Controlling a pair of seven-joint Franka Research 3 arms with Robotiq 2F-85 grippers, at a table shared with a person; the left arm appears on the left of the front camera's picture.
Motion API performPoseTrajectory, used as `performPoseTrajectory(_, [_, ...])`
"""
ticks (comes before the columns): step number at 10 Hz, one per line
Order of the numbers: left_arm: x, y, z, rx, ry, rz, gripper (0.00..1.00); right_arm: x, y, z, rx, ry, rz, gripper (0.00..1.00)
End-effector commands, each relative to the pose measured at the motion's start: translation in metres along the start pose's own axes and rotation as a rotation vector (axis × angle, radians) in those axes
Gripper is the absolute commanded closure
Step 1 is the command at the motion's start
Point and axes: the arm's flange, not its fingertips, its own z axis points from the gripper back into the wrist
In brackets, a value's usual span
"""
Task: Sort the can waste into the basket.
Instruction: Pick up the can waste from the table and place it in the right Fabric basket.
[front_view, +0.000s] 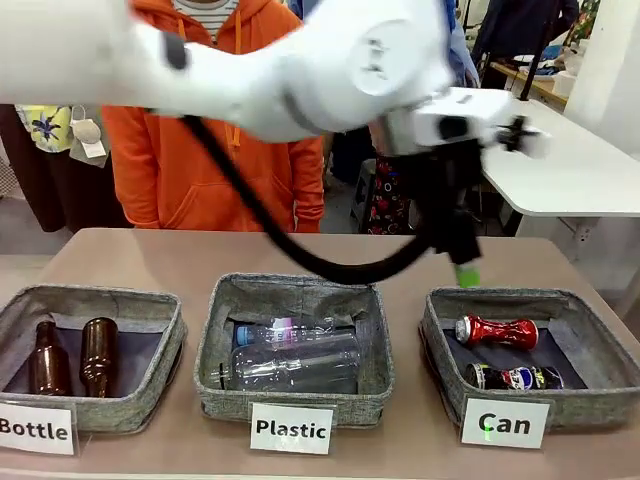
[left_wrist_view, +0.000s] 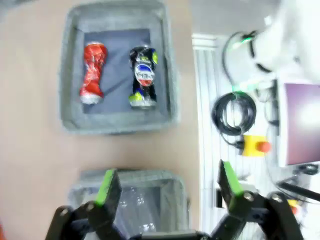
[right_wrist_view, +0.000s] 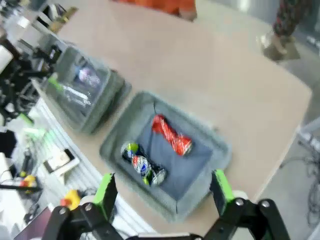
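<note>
Dark can (front_view: 513, 378) lies at the near side of the Can basket (front_view: 600, 395); red can (front_view: 496, 331) just behind it, apart. Left gripper (front_view: 462, 262) hangs above the basket's far rim, jaws spread, empty, clear of both cans. Right gripper (right_wrist_view: 162, 192) looks down on the same basket, jaws wide, nothing between them. Person in orange (front_view: 215, 130) stands beyond the table.

I see a grey basket (front_view: 148, 385) carded "Bottle" at the table's (front_view: 400, 255) near left edge, two brown glass bottles (front_view: 72, 357) lying inside side by side. Middle of the near edge: basket (front_view: 212, 330) carded "Plastic" with clear plastic bottles (front_view: 290, 360) stacked in it. Person in an orange hoodie (front_view: 210, 160) stands at the far edge. White table (front_view: 580, 170) behind, far right.
</note>
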Motion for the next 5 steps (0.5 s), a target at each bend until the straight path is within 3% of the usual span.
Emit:
performPoseTrajectory(1, [-0.103, -0.025, 0.055, -0.094, -0.077, 0.076, 0.0, 0.049, 0.012, -0.035, 0.008, -0.074, 0.001, 0.0])
performPoseTrajectory(2, [-0.139, -0.023, 0.071, -0.147, -0.144, 0.124, 0.0, 0.069, 0.029, -0.061, 0.011, -0.101, -0.001, 0.0])
performPoseTrajectory(4, [-0.211, -0.007, 0.094, -0.311, -0.414, 0.321, 0.0, 0.096, 0.065, -0.112, 0.097, -0.14, -0.028, 0.0])
performPoseTrajectory(5, [-0.24, 0.002, 0.099, -0.409, -0.527, 0.357, 0.0, 0.104, 0.076, -0.133, 0.177, -0.151, -0.034, 0.0])
